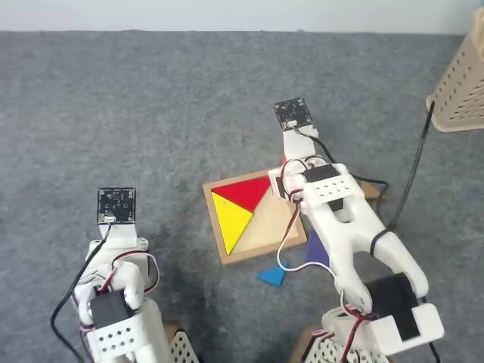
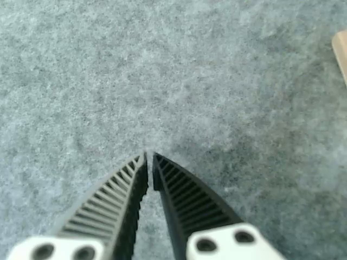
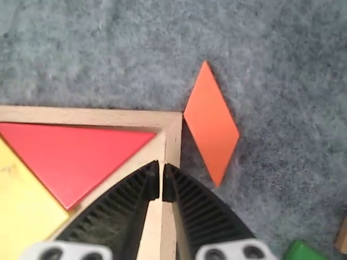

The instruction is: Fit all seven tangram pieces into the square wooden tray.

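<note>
1. The left end effector (image 2: 149,158) is nearest, over bare grey carpeted worktop (image 1: 151,113). Its jaws are closed tip to tip on nothing, well apart from the pieces.
2. A small blue triangle (image 1: 272,275) and a purple piece (image 1: 318,249), partly under the right arm, lie loose just outside the near rim of the square wooden tray (image 1: 214,223).
3. Inside the tray, a large yellow triangle (image 1: 229,219) and a large red triangle (image 1: 248,193) sit flat, meeting along one edge. The rest of the floor is bare wood.
4. The right end effector (image 3: 161,167) hangs over the tray's far corner rim, with jaws drawn together and empty.
5. An orange parallelogram (image 3: 211,123) lies on the worktop just beside that corner. Its long axis runs roughly along the adjoining rim, with one blunt corner almost at the tray's corner. A green piece (image 3: 303,252) shows partly beyond it.
6. By my judgement two of seven are seated, so five remain to be placed.
</note>
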You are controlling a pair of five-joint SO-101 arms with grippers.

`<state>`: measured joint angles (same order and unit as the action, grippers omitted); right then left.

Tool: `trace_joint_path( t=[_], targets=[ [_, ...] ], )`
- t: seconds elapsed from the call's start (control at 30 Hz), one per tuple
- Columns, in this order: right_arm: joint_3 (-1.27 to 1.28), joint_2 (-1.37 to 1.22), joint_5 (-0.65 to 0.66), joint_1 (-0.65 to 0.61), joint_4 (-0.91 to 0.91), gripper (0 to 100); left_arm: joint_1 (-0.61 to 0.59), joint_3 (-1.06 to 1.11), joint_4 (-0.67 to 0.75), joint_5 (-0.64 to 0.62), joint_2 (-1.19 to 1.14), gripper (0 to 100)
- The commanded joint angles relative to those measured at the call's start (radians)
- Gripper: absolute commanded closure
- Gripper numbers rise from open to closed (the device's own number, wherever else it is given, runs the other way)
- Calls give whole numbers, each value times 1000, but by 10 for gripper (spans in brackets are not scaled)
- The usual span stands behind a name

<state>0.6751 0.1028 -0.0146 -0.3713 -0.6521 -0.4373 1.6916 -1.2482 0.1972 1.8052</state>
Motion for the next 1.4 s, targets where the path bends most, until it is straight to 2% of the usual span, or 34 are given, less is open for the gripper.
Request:
trace_joint_path(
  t=[0.0, 0.07, 0.17, 0.3, 0.43, 0.63, 0.87, 1.07, 1.37],
  targets=[
    [-3, 58, 14, 22, 21, 989, -5, -7, -8, 5, 14, 987],
    [-5, 58, 21, 21, 8, 988, -5, -7, -8, 5, 14, 987],
    [-49, 56, 121, 13, -56, 987, -5, -7, -8, 5, 14, 987],
    [-238, 28, 224, 25, -232, 926, -5, -7, -8, 5, 14, 987],
    [-474, -87, 393, 35, -415, 860, -5, -7, -8, 5, 14, 987],
    [-646, -295, 552, 18, -437, 832, -5, -7, -8, 5, 14, 987],
    [-726, -452, 623, 35, -433, 832, -5, -7, -8, 5, 14, 987],
    [-740, -516, 624, 87, -380, 832, -5, -7, -8, 5, 14, 987],
    [-752, -585, 624, 96, -363, 832, -5, -7, -8, 5, 14, 987]
  ],
)
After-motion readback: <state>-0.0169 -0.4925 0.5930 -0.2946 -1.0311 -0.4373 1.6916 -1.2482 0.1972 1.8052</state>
